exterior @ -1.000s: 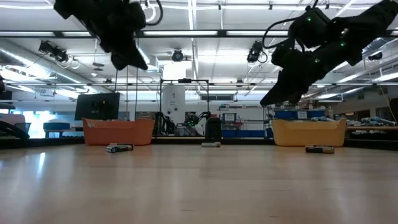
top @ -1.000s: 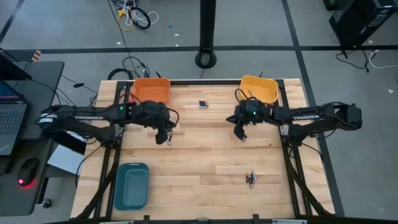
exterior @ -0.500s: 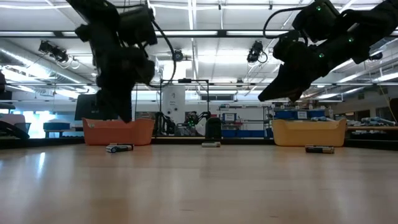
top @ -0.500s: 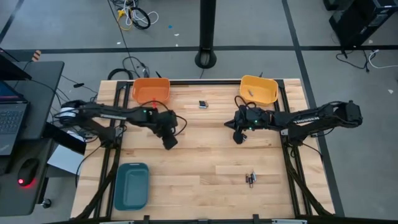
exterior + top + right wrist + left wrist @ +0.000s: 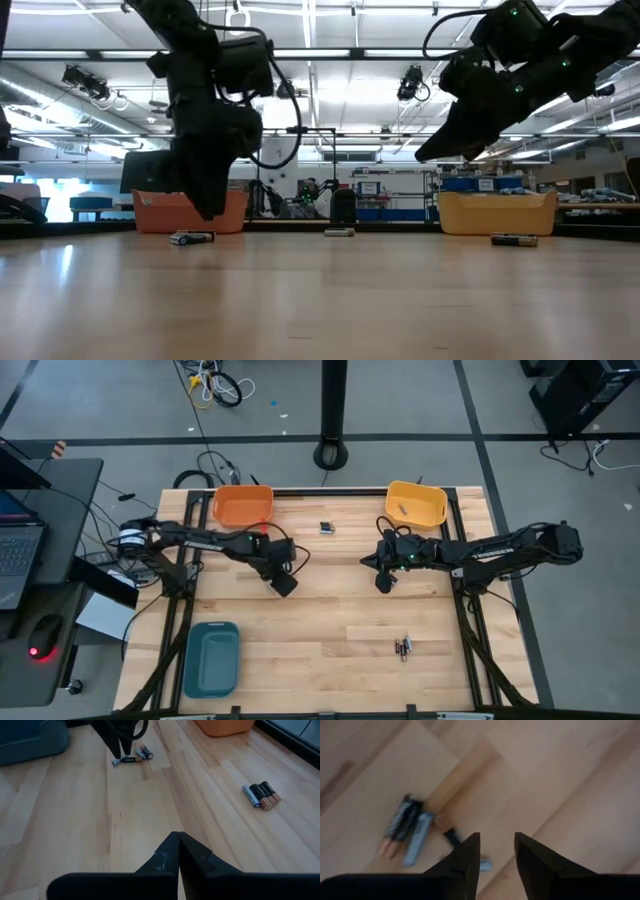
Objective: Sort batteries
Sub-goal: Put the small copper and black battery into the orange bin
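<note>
From above, you see the left pincer [image 5: 285,584] reaching toward the middle of the worktop [image 5: 330,650], low over the wood, below the orange tray [image 5: 243,505]. The right pincer [image 5: 383,582] hangs in front of the yellow tray [image 5: 417,502], which has one small battery inside. A small group of batteries lies between the two trays at the far edge. A little group of batteries [image 5: 404,647] lies toward the near side, right of the middle. The teal tray [image 5: 210,657] sits at the near left corner.

In the low view, your left pincer [image 5: 210,210] comes almost down to the wood, just beside a battery [image 5: 192,238] that lies in front of the orange tray [image 5: 190,212]. Your right pincer [image 5: 428,155] stays high above the wood. More batteries lie far back, one near the middle [image 5: 339,232] and one before the yellow tray [image 5: 514,240].

In the left wrist view, the two fingers [image 5: 462,860] stand apart with a clear gap, so this pincer is open and holds nothing. A few batteries [image 5: 410,827] lie side by side on the wood just beyond the tips (the picture is blurred here, so I cannot count them well).

In the right wrist view, the fingers [image 5: 167,852] are pressed together, closed on nothing. Four batteries [image 5: 261,795] lie together on the wood, and farther off another small group [image 5: 132,756] lies under the left pincer [image 5: 120,747].
</note>
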You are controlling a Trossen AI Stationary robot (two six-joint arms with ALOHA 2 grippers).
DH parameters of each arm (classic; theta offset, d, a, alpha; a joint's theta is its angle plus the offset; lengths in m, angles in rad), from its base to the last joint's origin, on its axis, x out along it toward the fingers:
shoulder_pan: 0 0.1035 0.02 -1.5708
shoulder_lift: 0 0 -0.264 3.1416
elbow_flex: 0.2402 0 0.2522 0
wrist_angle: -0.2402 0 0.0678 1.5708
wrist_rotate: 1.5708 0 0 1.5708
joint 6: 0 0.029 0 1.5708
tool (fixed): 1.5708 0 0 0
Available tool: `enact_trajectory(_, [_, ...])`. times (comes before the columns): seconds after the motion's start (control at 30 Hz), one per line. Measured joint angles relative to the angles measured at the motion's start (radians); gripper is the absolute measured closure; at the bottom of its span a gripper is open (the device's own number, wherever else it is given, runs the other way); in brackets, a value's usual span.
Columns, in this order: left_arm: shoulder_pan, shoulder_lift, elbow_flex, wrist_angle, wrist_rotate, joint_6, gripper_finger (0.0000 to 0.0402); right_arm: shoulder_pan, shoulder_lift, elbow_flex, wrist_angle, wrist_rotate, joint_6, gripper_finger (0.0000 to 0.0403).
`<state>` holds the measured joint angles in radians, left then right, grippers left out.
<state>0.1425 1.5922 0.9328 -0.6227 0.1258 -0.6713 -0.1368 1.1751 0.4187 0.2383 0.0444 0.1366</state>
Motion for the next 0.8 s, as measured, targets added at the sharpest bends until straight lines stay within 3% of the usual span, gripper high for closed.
enact_trajectory(0.17, [0.0, 0.017, 0.036, -0.093, -0.043, -0.026, 0.0269, 0.0, 0.0, 0.0, -0.004, 0.0, -0.008, 0.0384])
enact_trajectory(0.8, [0.0, 0.018, 0.036, -0.096, -0.085, -0.119, 0.0269, 0.0, 0.0, 0.0, -0.004, 0.0, -0.035, 0.0377])
